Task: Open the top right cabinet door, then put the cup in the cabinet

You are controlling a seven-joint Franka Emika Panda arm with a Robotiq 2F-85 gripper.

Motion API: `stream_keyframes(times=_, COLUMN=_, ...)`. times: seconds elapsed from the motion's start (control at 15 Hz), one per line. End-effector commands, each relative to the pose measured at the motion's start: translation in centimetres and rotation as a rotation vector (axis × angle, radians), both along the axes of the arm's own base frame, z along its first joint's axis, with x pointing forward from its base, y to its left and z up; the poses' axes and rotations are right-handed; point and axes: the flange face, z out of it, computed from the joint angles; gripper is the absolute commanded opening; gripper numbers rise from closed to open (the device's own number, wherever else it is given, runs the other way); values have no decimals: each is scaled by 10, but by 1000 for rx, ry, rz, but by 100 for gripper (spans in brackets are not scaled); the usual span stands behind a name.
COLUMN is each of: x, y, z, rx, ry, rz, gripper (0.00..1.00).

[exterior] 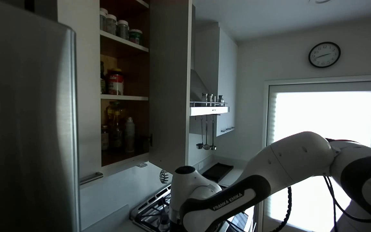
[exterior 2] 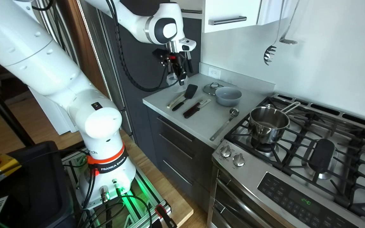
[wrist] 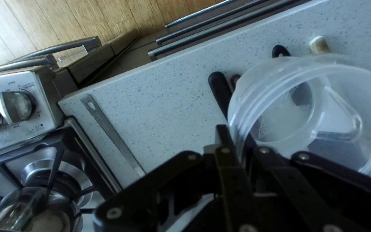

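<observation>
The cabinet stands open in an exterior view, with jars and bottles on its brown shelves. Its pale grey door is swung outward to the right. The cup is a clear, whitish plastic vessel hanging at my gripper over the far-left end of the counter. In the wrist view my gripper is shut on the rim of the cup, one finger outside and one inside. The cup is tilted, its mouth towards the camera. I cannot tell whether it touches the counter.
A steel fridge stands left of the cabinet. A range hood is beyond the door. The counter bears knives, a spatula, a bowl, a lid and a ladle. A pot sits on the stove.
</observation>
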Motion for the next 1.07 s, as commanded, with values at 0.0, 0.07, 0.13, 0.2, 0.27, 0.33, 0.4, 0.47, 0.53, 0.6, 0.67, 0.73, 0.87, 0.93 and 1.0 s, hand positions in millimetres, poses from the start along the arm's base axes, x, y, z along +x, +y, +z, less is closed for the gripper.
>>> stream_keyframes(times=0.0, x=-10, y=22, z=39, rx=-6, ry=-30, rz=-18, gripper=2)
stream_keyframes(times=0.07, x=-9, y=27, z=51, rx=0, ry=-43, rz=-31, gripper=2)
stream_keyframes(times=0.13, x=-6, y=32, z=61, rx=-4, ry=-59, rz=-49, gripper=2)
stream_keyframes(times=0.2, x=-5, y=37, z=70, rx=3, ry=-65, rz=-56, gripper=2)
stream_keyframes(times=0.27, x=-2, y=41, z=79, rx=5, ry=-79, rz=-65, gripper=2)
stream_keyframes(times=0.33, x=0, y=45, z=86, rx=10, ry=-89, rz=-74, gripper=2)
stream_keyframes(times=0.4, x=2, y=49, z=94, rx=13, ry=-105, rz=-72, gripper=2)
stream_keyframes(times=0.47, x=2, y=52, z=100, rx=-2, ry=-115, rz=-46, gripper=2)
stream_keyframes(times=0.53, x=2, y=46, z=92, rx=10, ry=-119, rz=-45, gripper=9)
stream_keyframes(times=0.6, x=3, y=49, z=98, rx=11, ry=-128, rz=-41, gripper=9)
stream_keyframes(times=0.67, x=3, y=50, z=101, rx=12, ry=-132, rz=-39, gripper=9)
stream_keyframes(times=0.73, x=3, y=51, z=101, rx=12, ry=-133, rz=-38, gripper=9)
stream_keyframes(times=0.87, x=3, y=51, z=101, rx=12, ry=-132, rz=-38, gripper=9)
stream_keyframes(times=0.93, x=4, y=50, z=101, rx=27, ry=-130, rz=-62, gripper=2)
stream_keyframes(times=1.0, x=5, y=49, z=106, rx=36, ry=-143, rz=-83, gripper=2)
